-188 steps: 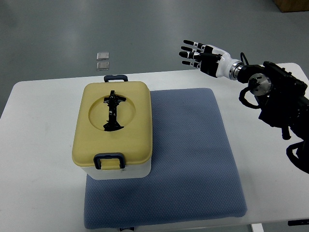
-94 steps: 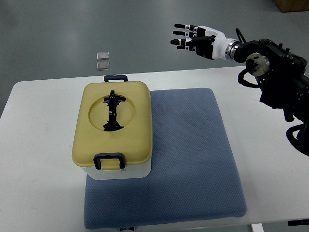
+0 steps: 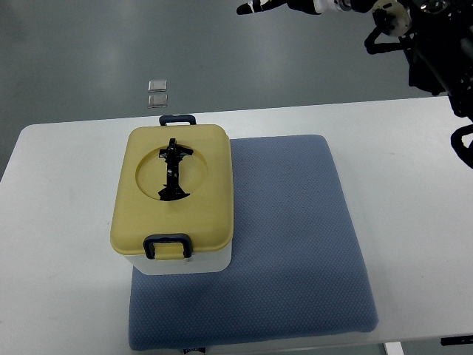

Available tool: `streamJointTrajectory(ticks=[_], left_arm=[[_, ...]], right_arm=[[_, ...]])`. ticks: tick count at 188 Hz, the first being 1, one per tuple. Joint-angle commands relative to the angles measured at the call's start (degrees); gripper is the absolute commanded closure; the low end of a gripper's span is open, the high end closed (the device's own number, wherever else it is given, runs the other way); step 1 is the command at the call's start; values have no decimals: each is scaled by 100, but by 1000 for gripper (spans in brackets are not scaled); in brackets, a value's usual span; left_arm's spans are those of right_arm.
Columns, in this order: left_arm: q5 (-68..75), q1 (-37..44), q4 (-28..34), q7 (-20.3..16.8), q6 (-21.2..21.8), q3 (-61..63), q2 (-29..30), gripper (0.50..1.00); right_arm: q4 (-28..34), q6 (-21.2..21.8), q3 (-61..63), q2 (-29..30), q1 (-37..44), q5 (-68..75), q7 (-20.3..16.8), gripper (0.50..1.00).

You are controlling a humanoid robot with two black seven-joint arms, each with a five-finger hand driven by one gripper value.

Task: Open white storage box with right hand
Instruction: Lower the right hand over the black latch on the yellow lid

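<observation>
One white storage box (image 3: 174, 259) sat on the blue mat (image 3: 295, 244) atop the desk (image 3: 59, 244), its yellow lid (image 3: 174, 196) closed, hiding any contents. Only the right hand (image 3: 284, 6) showed, cut off at the top edge; its grip could not be told.

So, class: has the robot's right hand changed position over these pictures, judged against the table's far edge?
Yes. The right hand has moved up the picture and leftward, away from the table; now it is mostly cut off at the top edge. The storage box is closed.
</observation>
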Motion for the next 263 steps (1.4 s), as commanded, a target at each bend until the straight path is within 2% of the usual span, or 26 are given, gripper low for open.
streamJointTrajectory(ticks=[1, 22, 38, 47, 62, 93, 117, 144, 183, 209, 263], left_arm=[[-5, 0, 0, 1, -2, 1, 0, 500], [4, 0, 0, 1, -2, 1, 0, 500], [-5, 0, 0, 1, -2, 1, 0, 500], [4, 0, 0, 1, -2, 1, 0, 500], [4, 0, 0, 1, -2, 1, 0, 500], [-5, 0, 0, 1, -2, 1, 0, 500], [4, 0, 0, 1, -2, 1, 0, 500], [4, 0, 0, 1, -2, 1, 0, 500], [4, 0, 0, 1, -2, 1, 0, 500], [-5, 0, 0, 1, -2, 1, 0, 500], [4, 0, 0, 1, 6, 1, 0, 500]], right_arm=[[576, -1, -62, -34, 240, -273, 10, 566], [1666, -1, -36, -404, 292, -1161, 45, 568], [2958, -1, 61, -817, 292, -2339, 344, 568], [3774, -477, 148, -1097, 248, -3137, 616, 568], [4680, -873, 368, -1414, 143, -4043, 941, 570], [5701, -829, 685, -1801, -77, -4809, 1179, 568], [6386, -346, 694, -1968, -68, -5134, 1319, 568], [6412, -425, 685, -1687, -6, -5688, 1319, 570], [6158, -864, 615, -1089, 11, -6232, 1319, 570], [5947, -1260, 606, -861, -6, -6619, 1337, 570], [5780, -1673, 219, -676, -59, -7041, 1372, 572]])
